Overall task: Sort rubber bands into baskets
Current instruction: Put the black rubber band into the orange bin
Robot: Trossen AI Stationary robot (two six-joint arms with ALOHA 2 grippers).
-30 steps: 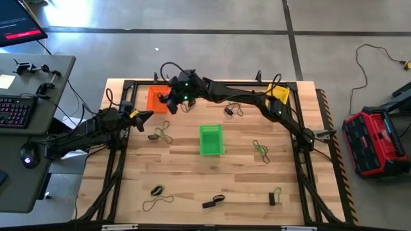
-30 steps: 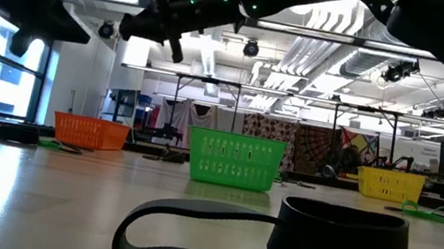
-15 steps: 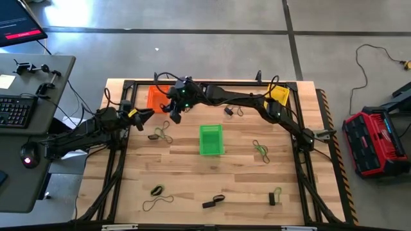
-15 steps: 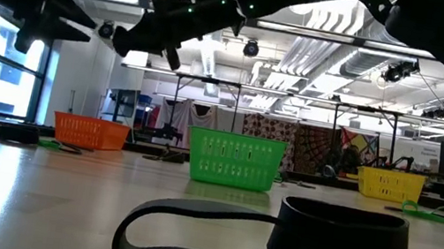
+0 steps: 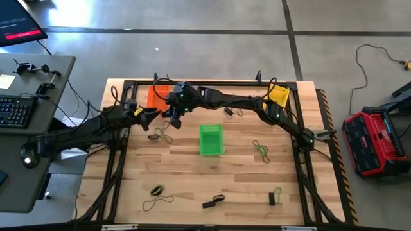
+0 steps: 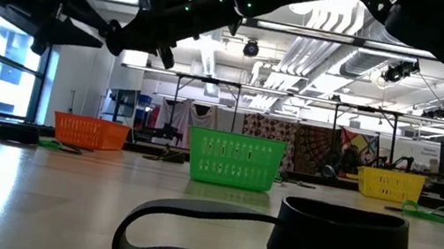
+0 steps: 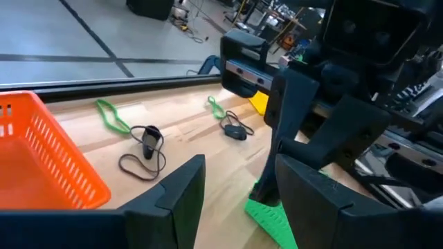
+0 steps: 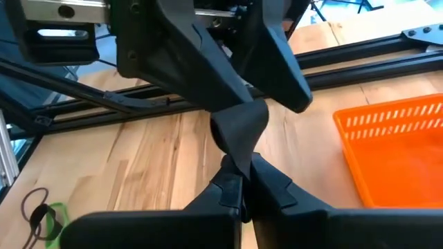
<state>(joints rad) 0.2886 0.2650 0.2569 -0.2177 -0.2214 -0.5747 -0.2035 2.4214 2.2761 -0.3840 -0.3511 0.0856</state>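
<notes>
My right gripper (image 8: 241, 181) hangs over the table's far left, beside the orange basket (image 5: 156, 96), shut on a black rubber band (image 8: 239, 128). My left gripper (image 7: 239, 173) faces it, open, one finger (image 8: 187, 52) on either side of the band's free end. The green basket (image 5: 210, 140) stands mid-table and the yellow basket (image 5: 278, 96) at the far right. Several loose rubber bands lie flat on the wood, among them one (image 5: 160, 133) below the grippers and a wide black one (image 6: 276, 231) near the front edge. My right gripper pinches one end of the black band (image 8: 240, 162) between its two fingertips. It comes slanting down from the table's far right. The band sticks out past the fingertips, lifted clear of the table. My left gripper's fingers flank the band's free end; I cannot tell whether they touch it.
A black frame (image 5: 212, 83) runs round the table and carries both arms. More bands (image 5: 260, 149) lie by the far rail (image 5: 231, 111), right of the green basket and along the near edge (image 5: 157, 190). Bare wood lies left and right of the green basket.
My left gripper has opened and gone toward the table's right, up to my right gripper. My right gripper, still shut on the black band, has swung a little from the orange basket toward the near edge.
</notes>
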